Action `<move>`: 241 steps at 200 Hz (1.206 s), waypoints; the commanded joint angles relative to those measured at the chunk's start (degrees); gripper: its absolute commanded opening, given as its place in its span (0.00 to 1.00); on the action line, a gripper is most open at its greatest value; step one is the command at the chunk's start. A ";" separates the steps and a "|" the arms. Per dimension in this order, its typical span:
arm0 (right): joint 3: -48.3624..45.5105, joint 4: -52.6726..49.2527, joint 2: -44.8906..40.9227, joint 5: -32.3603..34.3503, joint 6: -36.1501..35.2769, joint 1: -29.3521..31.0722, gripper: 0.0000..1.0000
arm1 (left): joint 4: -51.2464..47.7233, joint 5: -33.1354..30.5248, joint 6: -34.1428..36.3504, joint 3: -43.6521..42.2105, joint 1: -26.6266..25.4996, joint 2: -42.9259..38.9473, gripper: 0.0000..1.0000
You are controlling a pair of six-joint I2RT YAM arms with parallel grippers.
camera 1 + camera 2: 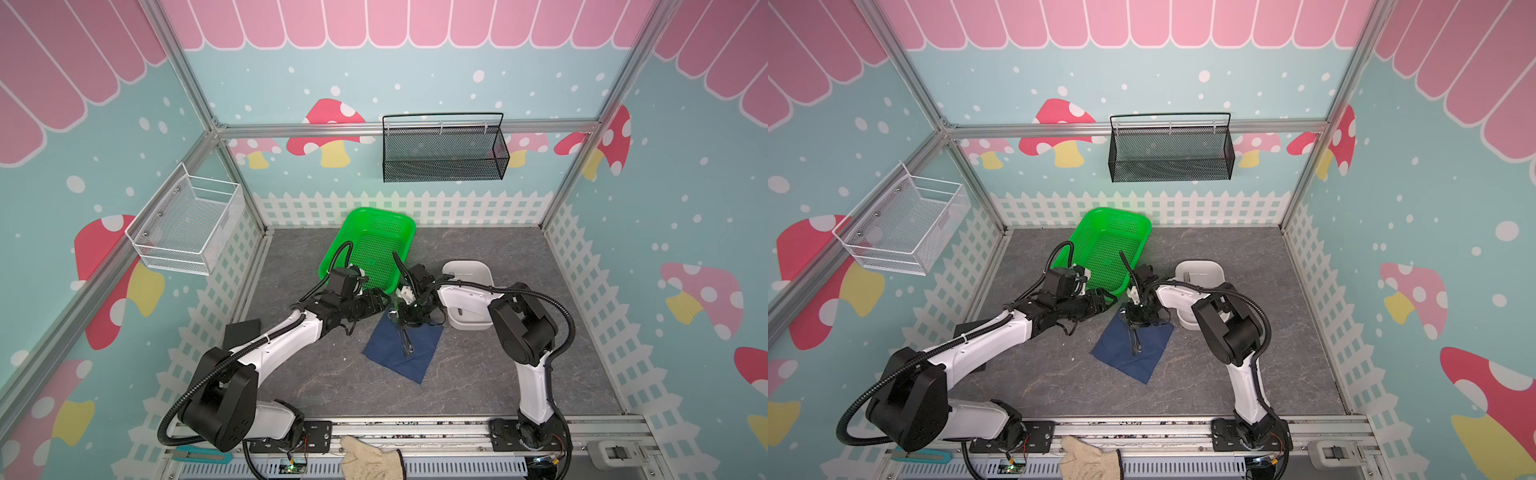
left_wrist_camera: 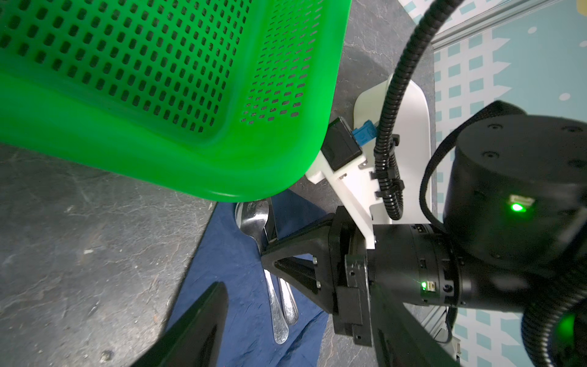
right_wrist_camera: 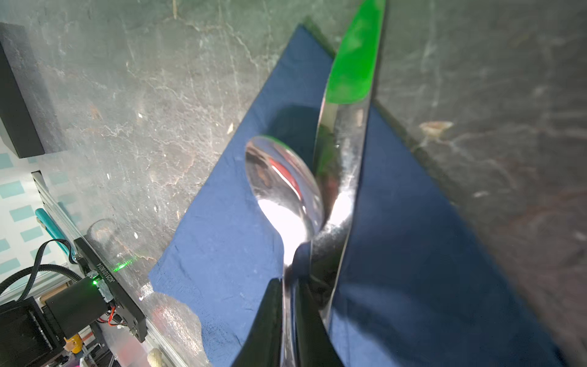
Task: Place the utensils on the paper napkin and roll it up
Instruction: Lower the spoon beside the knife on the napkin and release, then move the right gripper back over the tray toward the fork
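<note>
The navy paper napkin point(image 1: 415, 361) point(image 1: 1125, 361) lies flat on the grey table, one corner pointing toward the front. Two silver utensils point(image 1: 406, 343) point(image 1: 1136, 343) rest side by side on it. In the right wrist view these are a spoon point(image 3: 286, 190) and a flat, blade-like piece point(image 3: 340, 178). My right gripper point(image 1: 405, 322) point(image 3: 289, 286) is low over the napkin's far part, shut on the spoon's handle. My left gripper point(image 1: 380, 305) point(image 2: 297, 286) hovers open by the napkin's far left corner, holding nothing. Both handle ends point(image 2: 281, 321) show between its fingers.
A green perforated basket point(image 1: 332, 253) stands just behind the napkin, close to both grippers. A white tub point(image 1: 469, 270) sits behind the right arm. A black block point(image 1: 243, 330) lies at the left, and a beige glove point(image 1: 370, 461) on the front rail.
</note>
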 commanded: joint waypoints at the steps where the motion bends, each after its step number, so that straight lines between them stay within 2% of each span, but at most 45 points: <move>1: 0.35 -0.19 1.20 0.97 0.07 0.42 0.15 | 0.54 -0.29 -0.85 -0.06 0.41 -0.21 0.73; 63: 1.10 -0.43 0.79 1.72 -0.79 0.41 0.13 | 0.72 -0.11 -0.94 0.11 0.43 0.32 0.73; 104: 1.44 -0.85 -2.54 1.63 -1.86 0.42 0.18 | 0.71 0.36 -0.68 0.60 0.42 0.56 0.73; 163: 0.60 -3.55 -8.02 7.27 -2.65 -0.46 0.20 | 0.99 2.26 -0.68 2.63 0.29 2.14 0.73; 205: -1.50 -4.10 -14.15 12.31 -2.68 -3.24 0.20 | 1.07 3.27 -0.43 4.53 -1.11 3.69 0.73; 241: -3.74 -5.06 -18.84 14.17 -3.79 -8.33 0.20 | 1.03 4.53 0.13 7.60 -3.81 6.28 0.74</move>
